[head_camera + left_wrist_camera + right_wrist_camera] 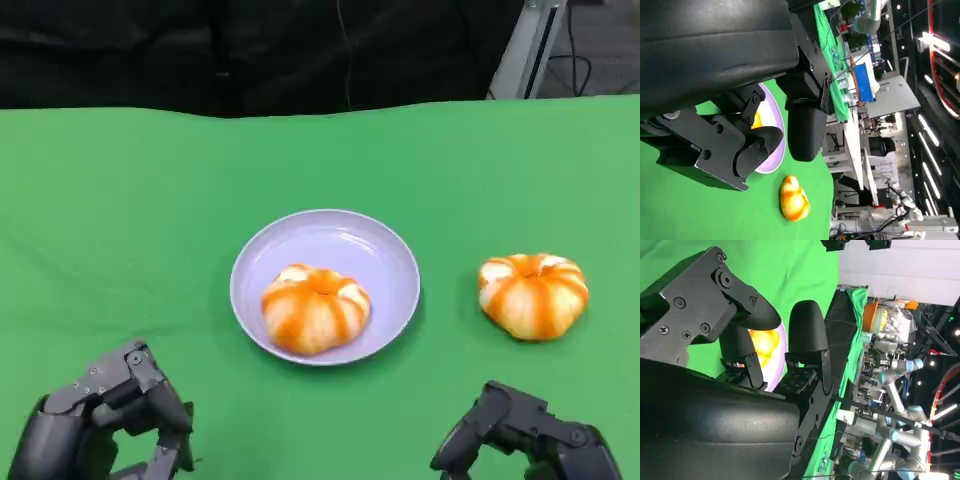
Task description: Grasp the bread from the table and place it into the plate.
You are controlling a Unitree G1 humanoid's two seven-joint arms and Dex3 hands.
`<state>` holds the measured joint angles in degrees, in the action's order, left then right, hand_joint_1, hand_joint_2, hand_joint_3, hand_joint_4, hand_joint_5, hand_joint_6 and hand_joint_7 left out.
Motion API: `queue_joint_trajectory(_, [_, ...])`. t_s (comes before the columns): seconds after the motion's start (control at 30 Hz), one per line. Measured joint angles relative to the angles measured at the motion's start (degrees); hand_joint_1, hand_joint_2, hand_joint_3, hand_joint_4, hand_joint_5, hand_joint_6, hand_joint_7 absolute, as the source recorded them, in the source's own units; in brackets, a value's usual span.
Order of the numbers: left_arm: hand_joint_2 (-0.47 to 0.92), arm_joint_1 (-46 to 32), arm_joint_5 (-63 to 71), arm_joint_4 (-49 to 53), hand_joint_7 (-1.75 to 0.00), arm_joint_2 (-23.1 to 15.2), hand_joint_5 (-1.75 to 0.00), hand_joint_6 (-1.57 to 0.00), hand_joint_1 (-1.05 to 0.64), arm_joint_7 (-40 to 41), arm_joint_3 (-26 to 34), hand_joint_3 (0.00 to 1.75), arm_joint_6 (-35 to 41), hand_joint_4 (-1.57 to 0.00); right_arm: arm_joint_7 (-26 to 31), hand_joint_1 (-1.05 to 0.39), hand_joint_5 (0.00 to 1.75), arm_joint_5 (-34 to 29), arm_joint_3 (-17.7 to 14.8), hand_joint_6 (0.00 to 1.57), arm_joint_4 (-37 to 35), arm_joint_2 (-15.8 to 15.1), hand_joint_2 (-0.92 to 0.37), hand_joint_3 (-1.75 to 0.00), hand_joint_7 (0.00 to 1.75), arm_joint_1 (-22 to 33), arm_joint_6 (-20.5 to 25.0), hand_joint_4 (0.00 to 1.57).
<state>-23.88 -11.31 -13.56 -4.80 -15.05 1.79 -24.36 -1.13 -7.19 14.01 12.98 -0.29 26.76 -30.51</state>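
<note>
Fingers of our left hand (105, 420) hang apart, holding nothing; one bread (315, 308) lies in the plate (390, 250). Another bread (533, 294) waits on the bench (120, 220), probably soft and light; we are not touching it. Our right hand (525, 435) is likewise empty.

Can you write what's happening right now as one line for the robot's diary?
bread: on plate | second bread: on table | left hand: empty | right hand: empty

Left robot hand (105, 415) and right robot hand (525, 435) low, empty, fingers apart.
</note>
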Motion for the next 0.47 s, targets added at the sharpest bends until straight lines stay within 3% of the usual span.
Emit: queue_joint_trajectory(0.47, [0.54, -0.63, -0.06, 0.02, -1.66, 0.05, -1.75, -0.74, 0.05, -0.02, -0.05, 1.14, -0.13, -0.84, 0.02, -0.05, 1.6, -0.15, 0.3, 0.78, 0.56, 0.01, -0.31, -1.35, 1.32, 0.08, 0.0, 0.72])
